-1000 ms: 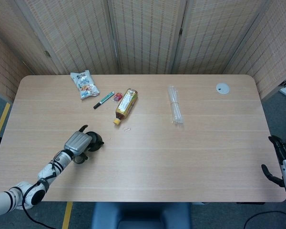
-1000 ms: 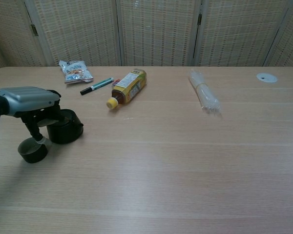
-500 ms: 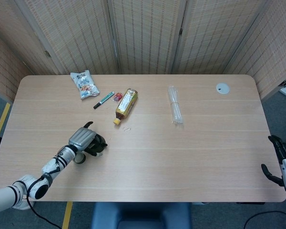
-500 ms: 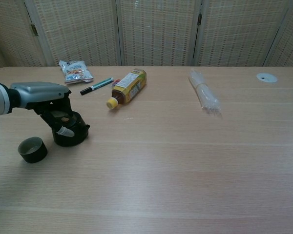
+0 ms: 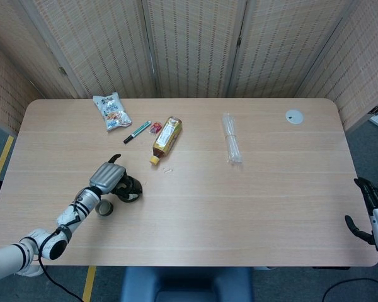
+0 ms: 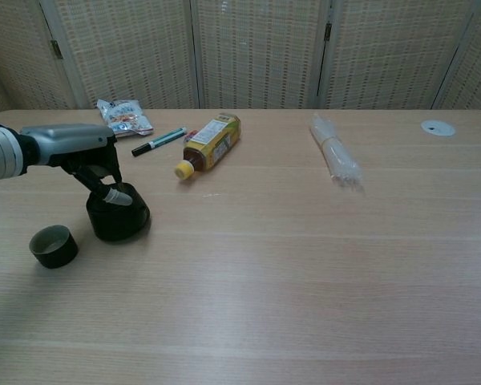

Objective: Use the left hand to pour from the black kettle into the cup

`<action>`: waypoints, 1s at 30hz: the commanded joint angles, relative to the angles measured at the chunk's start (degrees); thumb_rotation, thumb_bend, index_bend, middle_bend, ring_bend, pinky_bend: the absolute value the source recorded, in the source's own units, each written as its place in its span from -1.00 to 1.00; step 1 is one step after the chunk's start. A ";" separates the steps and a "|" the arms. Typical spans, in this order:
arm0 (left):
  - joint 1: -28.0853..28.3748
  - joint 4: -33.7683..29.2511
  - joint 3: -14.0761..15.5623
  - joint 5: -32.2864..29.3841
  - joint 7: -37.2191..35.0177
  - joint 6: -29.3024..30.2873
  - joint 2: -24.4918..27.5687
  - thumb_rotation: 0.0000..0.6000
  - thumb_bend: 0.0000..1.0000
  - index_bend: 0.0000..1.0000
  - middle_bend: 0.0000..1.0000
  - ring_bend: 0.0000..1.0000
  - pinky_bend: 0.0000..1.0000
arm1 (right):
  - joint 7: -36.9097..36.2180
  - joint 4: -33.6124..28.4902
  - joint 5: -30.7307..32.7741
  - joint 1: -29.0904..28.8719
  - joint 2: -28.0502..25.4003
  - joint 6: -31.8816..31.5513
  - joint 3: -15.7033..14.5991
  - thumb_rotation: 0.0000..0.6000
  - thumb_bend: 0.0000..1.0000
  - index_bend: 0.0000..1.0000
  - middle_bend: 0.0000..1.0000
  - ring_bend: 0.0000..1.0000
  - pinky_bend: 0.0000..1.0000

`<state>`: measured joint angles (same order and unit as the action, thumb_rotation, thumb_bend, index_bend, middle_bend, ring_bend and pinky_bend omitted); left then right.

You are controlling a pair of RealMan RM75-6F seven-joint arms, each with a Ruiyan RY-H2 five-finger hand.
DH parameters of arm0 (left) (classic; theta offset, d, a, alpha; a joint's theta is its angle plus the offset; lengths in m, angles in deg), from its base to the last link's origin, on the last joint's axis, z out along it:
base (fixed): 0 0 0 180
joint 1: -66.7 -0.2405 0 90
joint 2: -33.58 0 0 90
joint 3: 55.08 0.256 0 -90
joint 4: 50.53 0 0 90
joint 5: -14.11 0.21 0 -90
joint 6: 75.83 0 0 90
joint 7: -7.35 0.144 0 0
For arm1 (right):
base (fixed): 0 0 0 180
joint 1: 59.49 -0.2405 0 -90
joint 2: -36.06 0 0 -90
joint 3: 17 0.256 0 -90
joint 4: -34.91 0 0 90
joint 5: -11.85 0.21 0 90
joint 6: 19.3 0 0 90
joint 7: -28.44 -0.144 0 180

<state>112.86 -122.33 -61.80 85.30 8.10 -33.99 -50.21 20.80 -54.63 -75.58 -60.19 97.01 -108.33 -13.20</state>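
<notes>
The black kettle [image 6: 118,218] stands on the table [image 6: 305,265] at the left, also seen from above in the head view [image 5: 130,189]. A small black cup [image 6: 51,245] stands upright just left of it, a short gap apart [image 5: 104,207]. My left hand [image 6: 72,148] hovers over the kettle with its fingers [image 6: 115,196] reaching down onto the kettle's top; whether they grip it is hidden. In the head view the left hand [image 5: 108,176] covers part of the kettle. My right hand [image 5: 370,211] hangs off the table's right edge, fingers apart, holding nothing.
Behind the kettle lie a yellow-capped bottle [image 6: 209,143] on its side, a green marker [image 6: 158,141] and a snack bag [image 6: 123,116]. A clear plastic bundle [image 6: 334,158] lies mid-right, and a white disc [image 6: 437,127] at the far right.
My left hand has moved right, from over the cup to over the kettle. The kettle has shifted slightly right. The cup now stands uncovered.
</notes>
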 commanded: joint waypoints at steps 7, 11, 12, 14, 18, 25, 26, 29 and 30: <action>-0.36 -0.71 -0.68 -1.44 0.56 0.83 0.55 0.24 -0.66 1.00 1.00 0.92 -0.50 | 0.02 -0.02 0.02 -0.14 0.04 0.14 0.06 1.00 -0.29 -0.84 -0.73 -0.63 -1.00; -0.69 -1.57 -1.03 -2.88 1.93 1.54 0.94 0.25 -0.63 1.00 1.00 0.94 -0.36 | 0.01 -0.06 -0.16 -0.24 0.09 0.12 0.07 1.00 -0.30 -0.84 -0.73 -0.63 -1.00; -0.79 -1.79 -1.12 -3.21 2.30 1.80 1.03 0.25 -0.61 1.00 1.00 0.95 -0.34 | 0.01 -0.06 -0.20 -0.26 0.10 0.11 0.08 1.00 -0.30 -0.84 -0.73 -0.63 -1.00; -0.96 -2.30 -1.22 -3.84 3.04 2.18 1.24 0.24 -0.57 1.00 1.00 0.96 -0.25 | 0.01 -0.05 -0.25 -0.30 0.13 0.14 0.07 1.00 -0.30 -0.84 -0.73 -0.63 -1.00; -1.41 -3.61 -1.39 -5.14 4.53 3.07 1.93 0.25 -0.51 1.00 1.00 0.99 -0.11 | -0.07 0.02 -0.46 -0.31 0.25 0.04 0.00 1.00 -0.30 -0.84 -0.73 -0.63 -1.00; -2.43 -6.05 -1.67 -7.10 6.71 5.10 3.21 0.25 -0.40 1.00 1.00 1.00 0.04 | -0.22 0.20 -0.49 -0.32 0.33 -0.17 0.09 1.00 -0.30 -0.84 -0.73 -0.63 -1.00; -2.61 -6.37 -1.71 -7.34 6.99 5.49 3.32 0.25 -0.38 1.00 1.00 1.00 0.04 | -0.04 0.16 -0.46 -0.32 0.35 -0.30 0.18 1.00 -0.30 -0.84 -0.73 -0.63 -1.00; -3.26 -7.37 -1.76 -7.89 8.08 7.05 3.56 0.25 -0.29 1.00 1.00 1.00 0.07 | 0.70 -0.01 -0.30 -0.24 0.58 -1.02 0.61 1.00 -0.29 -0.84 -0.73 -0.63 -1.00; -3.44 -7.64 -1.71 -7.99 8.33 7.37 3.69 0.25 -0.27 1.00 1.00 1.00 0.07 | 0.81 -0.07 -0.24 -0.21 0.60 -1.14 0.70 1.00 -0.29 -0.84 -0.73 -0.63 -1.00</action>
<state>109.69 -129.64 -63.52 77.52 16.10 -26.97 -46.70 21.55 -54.65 -75.86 -60.43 97.58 -109.42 -12.56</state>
